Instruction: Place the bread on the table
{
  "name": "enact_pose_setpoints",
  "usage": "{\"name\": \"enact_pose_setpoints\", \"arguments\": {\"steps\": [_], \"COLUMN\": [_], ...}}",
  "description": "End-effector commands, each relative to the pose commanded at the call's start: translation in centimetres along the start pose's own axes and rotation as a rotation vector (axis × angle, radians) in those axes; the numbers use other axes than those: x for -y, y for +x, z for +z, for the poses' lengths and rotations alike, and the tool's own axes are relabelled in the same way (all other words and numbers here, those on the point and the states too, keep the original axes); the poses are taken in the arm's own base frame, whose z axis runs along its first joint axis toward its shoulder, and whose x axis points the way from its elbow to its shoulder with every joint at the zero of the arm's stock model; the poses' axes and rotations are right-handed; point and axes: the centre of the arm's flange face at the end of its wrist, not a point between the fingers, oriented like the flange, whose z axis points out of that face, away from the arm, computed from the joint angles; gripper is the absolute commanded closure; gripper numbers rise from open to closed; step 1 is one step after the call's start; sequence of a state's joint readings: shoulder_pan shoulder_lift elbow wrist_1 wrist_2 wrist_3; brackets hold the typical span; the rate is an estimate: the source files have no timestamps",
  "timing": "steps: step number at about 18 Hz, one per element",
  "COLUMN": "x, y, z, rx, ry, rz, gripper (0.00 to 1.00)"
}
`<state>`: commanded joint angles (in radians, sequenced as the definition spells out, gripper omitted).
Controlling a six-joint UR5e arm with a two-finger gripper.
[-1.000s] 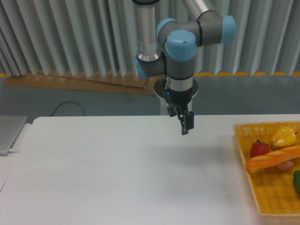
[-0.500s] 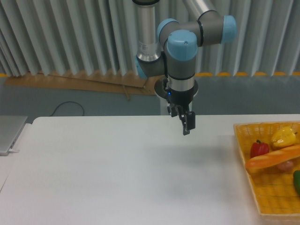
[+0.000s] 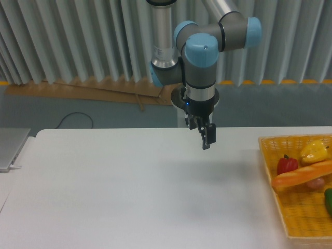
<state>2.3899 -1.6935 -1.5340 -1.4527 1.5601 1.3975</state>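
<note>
The bread (image 3: pixel 302 174), a long orange-tan loaf, lies slantwise in the yellow woven basket (image 3: pixel 270 161) at the right edge of the white table (image 3: pixel 129 192). My gripper (image 3: pixel 206 141) hangs above the table's far middle, well to the left of the basket and apart from the bread. Seen side-on, its dark fingers are open; nothing is held between them.
In the basket a red pepper (image 3: pixel 287 164) and a yellow pepper (image 3: pixel 315 152) sit behind the bread, and a green item (image 3: pixel 328 201) shows at the right edge. A grey flat device (image 3: pixel 10 147) lies at the table's left edge.
The gripper has crept a few pixels to the right. The bread and basket have not moved.
</note>
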Motion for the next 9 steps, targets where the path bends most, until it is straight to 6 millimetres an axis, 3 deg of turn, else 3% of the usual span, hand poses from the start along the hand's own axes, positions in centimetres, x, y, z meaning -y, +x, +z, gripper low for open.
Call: {"name": "enact_pose_setpoints", "arguments": {"steps": [9], "x": [-4.1], "y": [-1.7], "z": [-0.4], "rx": [0.011], "ry": [-0.044], "rz": [-0.058], "gripper": [0.0]}}
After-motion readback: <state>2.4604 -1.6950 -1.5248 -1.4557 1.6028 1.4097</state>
